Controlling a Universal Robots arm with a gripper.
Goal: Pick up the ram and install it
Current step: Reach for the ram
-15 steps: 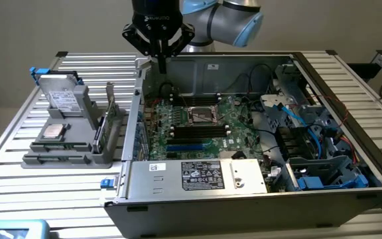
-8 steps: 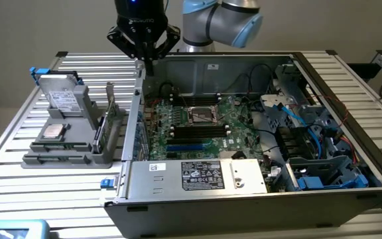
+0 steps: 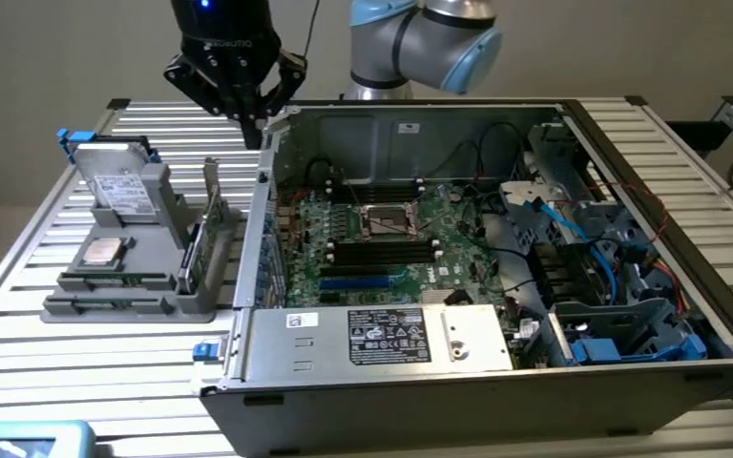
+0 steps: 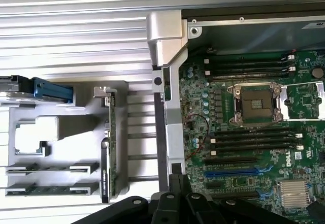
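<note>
The slatted metal bench [image 3: 35, 363] [image 4: 76, 31] carries everything and lies well below the hand. On it stands an open computer case [image 3: 469, 401] [image 4: 165, 31]. The hand hangs over the top edge of one of the case's side walls, near a corner. The robot arm [image 3: 405, 38] rises behind that corner, just to the exterior view's right of the hand. Inside the case, the green motherboard [image 3: 380, 248] [image 4: 244, 158] lies flat, below the hand and to the exterior view's right of it. Its long black slots [image 4: 254, 137] look unfilled.

On the other side of the wall, below the hand and to the exterior view's left, a grey holder [image 3: 150, 305] [image 4: 66, 112] sits on the bench. A hard drive [image 3: 122, 186] is propped at its far end. An expansion card [image 3: 207, 224] [image 4: 110, 142] stands on edge on the holder's side nearest the hand.

The hand [image 3: 257, 129] [image 4: 175, 183] is black, points straight down and is pinched shut, with nothing between its fingertips.

The ram [image 3: 112, 281] [image 4: 51, 169] lies in the holder beyond the expansion card, well apart from the hand. A second stick [image 3: 99, 303] [image 4: 51, 188] rests parallel, just beside it. The square processor chip [image 3: 102, 251] [image 4: 38, 132] sits next to them.
</note>
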